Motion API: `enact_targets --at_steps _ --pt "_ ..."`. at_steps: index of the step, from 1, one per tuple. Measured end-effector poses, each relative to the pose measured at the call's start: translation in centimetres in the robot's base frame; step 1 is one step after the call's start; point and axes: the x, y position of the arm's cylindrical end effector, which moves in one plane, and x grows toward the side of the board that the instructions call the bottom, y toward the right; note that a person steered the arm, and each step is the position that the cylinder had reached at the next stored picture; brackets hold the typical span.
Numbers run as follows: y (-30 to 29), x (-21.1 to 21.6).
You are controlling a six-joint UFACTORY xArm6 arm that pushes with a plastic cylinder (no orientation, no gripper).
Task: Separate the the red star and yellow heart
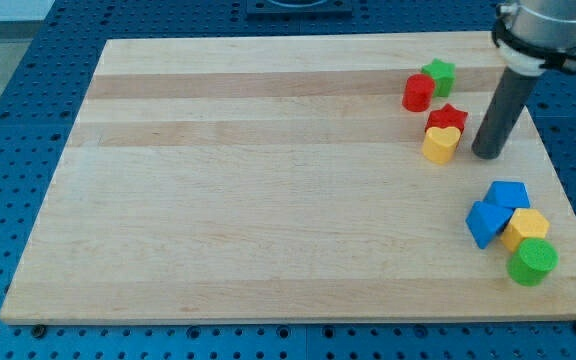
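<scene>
The arm carries no hand, so no open-or-closed state is showing; its tip (486, 155) is resting on the worktop (268, 200) just to the view's right of the yellow heart (440, 144). The red star (447, 118) is sitting touching the heart's top edge, near the worktop's right side.

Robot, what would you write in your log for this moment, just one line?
my tip: right of yellow heart, apart | red star: touching heart, above it | pair: not yet separated
</scene>
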Motion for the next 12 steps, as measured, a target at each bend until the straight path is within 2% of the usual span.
enact_targets --at_steps 2,4,5,7,9,12 --pt "-0.5 -4.9" --pt "-6.9 -4.9" --pt "-7.8 -4.9" --pt "-7.8 -2.6" --pt "-7.8 1.7" --pt "-7.8 4.2"
